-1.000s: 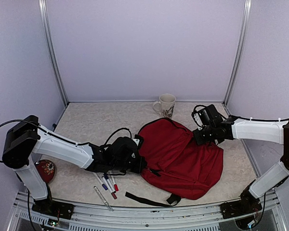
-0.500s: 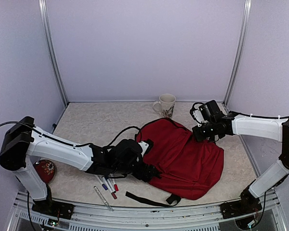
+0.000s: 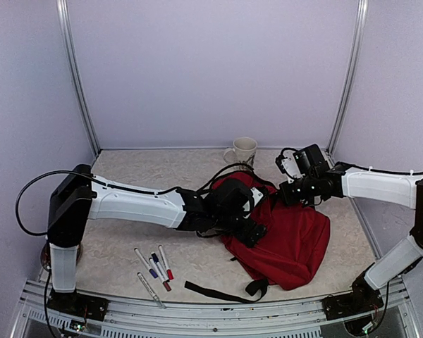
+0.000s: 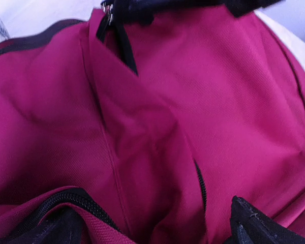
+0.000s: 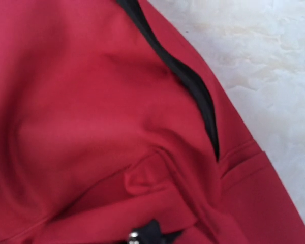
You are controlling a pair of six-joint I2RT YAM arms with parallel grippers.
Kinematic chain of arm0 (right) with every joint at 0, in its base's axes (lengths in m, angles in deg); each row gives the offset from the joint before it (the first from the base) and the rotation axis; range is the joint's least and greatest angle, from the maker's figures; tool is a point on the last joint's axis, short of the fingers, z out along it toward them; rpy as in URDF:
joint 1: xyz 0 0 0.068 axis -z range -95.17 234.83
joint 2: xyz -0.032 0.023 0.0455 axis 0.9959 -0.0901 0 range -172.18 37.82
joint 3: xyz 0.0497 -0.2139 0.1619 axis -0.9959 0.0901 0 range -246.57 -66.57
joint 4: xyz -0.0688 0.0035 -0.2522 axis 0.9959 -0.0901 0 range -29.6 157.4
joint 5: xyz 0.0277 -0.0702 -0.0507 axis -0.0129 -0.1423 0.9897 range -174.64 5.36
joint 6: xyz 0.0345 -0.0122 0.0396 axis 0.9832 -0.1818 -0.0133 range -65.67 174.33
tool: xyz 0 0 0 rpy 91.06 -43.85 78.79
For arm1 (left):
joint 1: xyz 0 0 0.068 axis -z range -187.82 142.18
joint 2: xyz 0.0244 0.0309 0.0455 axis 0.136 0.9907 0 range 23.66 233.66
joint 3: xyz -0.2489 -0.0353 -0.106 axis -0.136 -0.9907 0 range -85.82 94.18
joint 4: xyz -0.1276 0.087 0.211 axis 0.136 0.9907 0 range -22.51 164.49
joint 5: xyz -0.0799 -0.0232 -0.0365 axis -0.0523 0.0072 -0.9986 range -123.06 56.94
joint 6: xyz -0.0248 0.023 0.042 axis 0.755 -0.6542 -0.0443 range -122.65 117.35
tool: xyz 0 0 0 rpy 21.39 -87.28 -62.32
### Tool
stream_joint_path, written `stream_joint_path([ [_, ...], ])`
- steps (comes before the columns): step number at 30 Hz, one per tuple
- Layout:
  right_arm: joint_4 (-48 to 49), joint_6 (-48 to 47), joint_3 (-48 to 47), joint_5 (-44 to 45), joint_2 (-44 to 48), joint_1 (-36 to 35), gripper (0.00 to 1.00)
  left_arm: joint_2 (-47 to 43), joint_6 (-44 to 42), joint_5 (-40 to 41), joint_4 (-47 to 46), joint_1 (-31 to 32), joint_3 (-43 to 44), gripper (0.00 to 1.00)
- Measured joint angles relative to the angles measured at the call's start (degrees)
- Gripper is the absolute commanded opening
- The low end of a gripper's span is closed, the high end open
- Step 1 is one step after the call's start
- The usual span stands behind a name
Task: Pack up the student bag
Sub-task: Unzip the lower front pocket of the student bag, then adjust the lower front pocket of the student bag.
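The student bag (image 3: 292, 243) is dark red and lies crumpled at the right of the table. My left gripper (image 3: 251, 230) reaches across onto its left side. In the left wrist view the left gripper (image 4: 155, 229) is open, one dark finger (image 4: 256, 226) at each lower corner and only red fabric and a black zipper (image 4: 201, 185) between them. My right gripper (image 3: 290, 191) is shut on the bag's upper edge by a zipper pull (image 4: 108, 11) and holds it raised. The right wrist view shows red cloth (image 5: 91, 101) and a black zipper line (image 5: 193, 86).
A white mug (image 3: 243, 150) stands at the back, just behind the bag. Several markers (image 3: 155, 266) lie on the table at the front left. A black strap (image 3: 218, 290) trails from the bag toward the front edge. Metal frame posts stand at the back corners.
My left arm has swung right from the bag's left edge onto the bag, and its gripper has opened. The bag has bunched toward the right. The right gripper has kept its hold.
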Motion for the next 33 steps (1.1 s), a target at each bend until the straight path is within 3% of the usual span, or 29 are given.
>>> stream_joint_path([
  [4,0.00,0.22,0.02,0.15,0.17,0.00,0.00,-2.12,-1.84,-0.94,-2.23,-0.50,-3.96,0.99],
  [7,-0.07,0.33,0.00,0.28,0.17,0.02,0.00,-9.25,-2.01,-1.01,-7.15,-0.48,-11.43,0.99],
  [15,-0.61,0.11,0.02,1.36,0.17,0.07,0.00,-42.82,5.62,6.82,-25.44,-2.12,-39.63,0.99],
  [20,-0.70,0.04,0.02,1.36,0.17,0.07,0.00,-52.65,11.65,14.78,-28.52,-3.04,-48.92,0.93],
  [22,-0.70,0.07,0.02,1.16,0.20,0.07,0.00,-50.86,12.17,15.69,-27.87,-2.89,-48.46,0.92],
  [24,-0.72,0.07,0.02,0.96,0.20,0.07,0.00,-45.35,11.47,15.93,-25.40,-2.27,-43.80,0.98],
  [31,-0.83,0.83,0.02,0.07,1.27,0.09,0.00,-10.56,4.74,10.62,-15.37,1.46,-6.64,0.99],
  [33,-0.92,1.01,0.00,-0.20,1.73,0.09,0.00,-2.82,2.60,9.46,-13.05,2.73,0.33,0.99],
])
